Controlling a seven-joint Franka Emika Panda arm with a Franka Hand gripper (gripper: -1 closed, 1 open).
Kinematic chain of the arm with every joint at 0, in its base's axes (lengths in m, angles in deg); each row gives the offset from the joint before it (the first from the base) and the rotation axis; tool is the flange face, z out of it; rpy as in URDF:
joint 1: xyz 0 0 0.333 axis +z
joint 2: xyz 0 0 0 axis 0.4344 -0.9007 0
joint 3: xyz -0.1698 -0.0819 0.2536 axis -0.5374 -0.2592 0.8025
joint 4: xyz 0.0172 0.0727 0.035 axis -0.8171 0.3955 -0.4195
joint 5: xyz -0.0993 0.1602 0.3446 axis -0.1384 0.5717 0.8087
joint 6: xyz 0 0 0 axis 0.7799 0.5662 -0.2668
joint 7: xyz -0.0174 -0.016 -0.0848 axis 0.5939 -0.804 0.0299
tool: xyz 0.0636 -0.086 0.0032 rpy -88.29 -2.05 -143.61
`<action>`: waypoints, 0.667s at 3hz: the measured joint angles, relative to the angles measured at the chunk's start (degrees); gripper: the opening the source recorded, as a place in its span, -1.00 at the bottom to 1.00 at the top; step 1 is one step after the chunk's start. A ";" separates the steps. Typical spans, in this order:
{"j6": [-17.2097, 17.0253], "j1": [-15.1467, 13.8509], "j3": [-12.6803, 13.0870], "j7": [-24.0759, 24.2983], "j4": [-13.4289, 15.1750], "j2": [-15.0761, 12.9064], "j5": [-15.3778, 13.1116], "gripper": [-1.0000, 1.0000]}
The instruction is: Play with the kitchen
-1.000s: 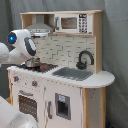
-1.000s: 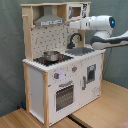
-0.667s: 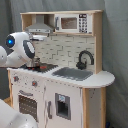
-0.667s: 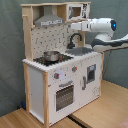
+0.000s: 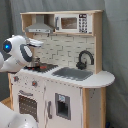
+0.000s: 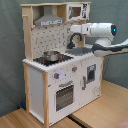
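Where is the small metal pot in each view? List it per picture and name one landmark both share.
First exterior view: the pot sits on the black stovetop at left of centre, partly hidden behind the robot arm.
Second exterior view: the pot stands in the open on the stovetop, left of centre.
Shared landmark: the black faucet at the sink.

Matt white-and-wood kitchen (image 5: 60, 95), shiny metal pot (image 6: 50, 55)

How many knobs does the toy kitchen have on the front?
2 knobs, both above the oven door: one nearer the second exterior view's left, the other to its right. More may be hidden.
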 joint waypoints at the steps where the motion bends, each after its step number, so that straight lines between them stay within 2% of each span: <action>1: -0.11 -0.91 2.37 6.28 0.00 1.72 0.00 1.00; 2: -0.14 -2.38 5.36 12.67 -0.20 3.92 0.00 1.00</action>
